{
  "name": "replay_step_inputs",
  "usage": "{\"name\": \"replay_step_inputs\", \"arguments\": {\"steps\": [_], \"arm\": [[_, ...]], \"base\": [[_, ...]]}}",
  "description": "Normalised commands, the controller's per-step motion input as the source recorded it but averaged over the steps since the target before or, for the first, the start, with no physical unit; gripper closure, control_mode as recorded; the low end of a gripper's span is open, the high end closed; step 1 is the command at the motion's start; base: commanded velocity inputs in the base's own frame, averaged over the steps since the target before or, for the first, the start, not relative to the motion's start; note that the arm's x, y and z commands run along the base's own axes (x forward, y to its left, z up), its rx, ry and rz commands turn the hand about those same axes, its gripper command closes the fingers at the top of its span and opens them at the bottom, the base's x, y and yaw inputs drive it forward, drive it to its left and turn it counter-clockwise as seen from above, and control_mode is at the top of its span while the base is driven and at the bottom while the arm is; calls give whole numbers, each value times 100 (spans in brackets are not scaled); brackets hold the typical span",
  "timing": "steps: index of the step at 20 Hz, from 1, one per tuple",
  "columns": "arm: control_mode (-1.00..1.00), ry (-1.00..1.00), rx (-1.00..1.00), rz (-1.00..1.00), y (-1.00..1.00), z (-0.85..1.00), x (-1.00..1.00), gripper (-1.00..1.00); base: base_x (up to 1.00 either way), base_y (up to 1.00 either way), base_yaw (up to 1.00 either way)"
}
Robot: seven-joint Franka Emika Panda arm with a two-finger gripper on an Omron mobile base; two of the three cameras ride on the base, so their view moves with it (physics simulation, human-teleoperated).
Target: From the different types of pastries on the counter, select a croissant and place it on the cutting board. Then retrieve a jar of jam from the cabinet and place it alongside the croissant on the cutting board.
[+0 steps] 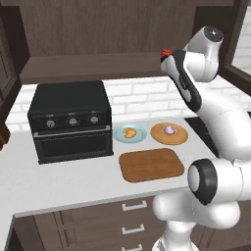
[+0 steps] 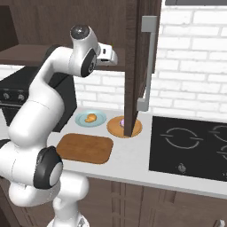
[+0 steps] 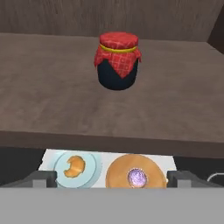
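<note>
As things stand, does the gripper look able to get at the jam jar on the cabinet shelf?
Probably yes. The jar stands alone on the open shelf straight ahead of the gripper, with nothing between them. The jaws look spread wide enough to take it.

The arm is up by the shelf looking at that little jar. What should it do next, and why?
Probably reach straight forward to the jar of jam, which stands upright on the cabinet shelf ahead of the gripper. Oddly, the croissant sits on its blue plate, while the cutting board is bare, so that step looks undone.
</note>
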Motion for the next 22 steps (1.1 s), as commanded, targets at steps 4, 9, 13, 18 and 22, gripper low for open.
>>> {"name": "replay_step_inputs", "arguments": {"steps": [4,9,13,18,22], "arm": [[-100,-18,-3,0,-14,32,37,-100],[-100,-5,0,-2,39,29,31,-100],[-100,0,0,-1,9,27,34,-100],[-100,7,12,-6,-29,59,23,-100],[-100,0,0,0,-1,0,1,-100]], "base": [[0,0,0],[0,0,0],[0,0,0],[0,0,0],[0,0,0]]}}
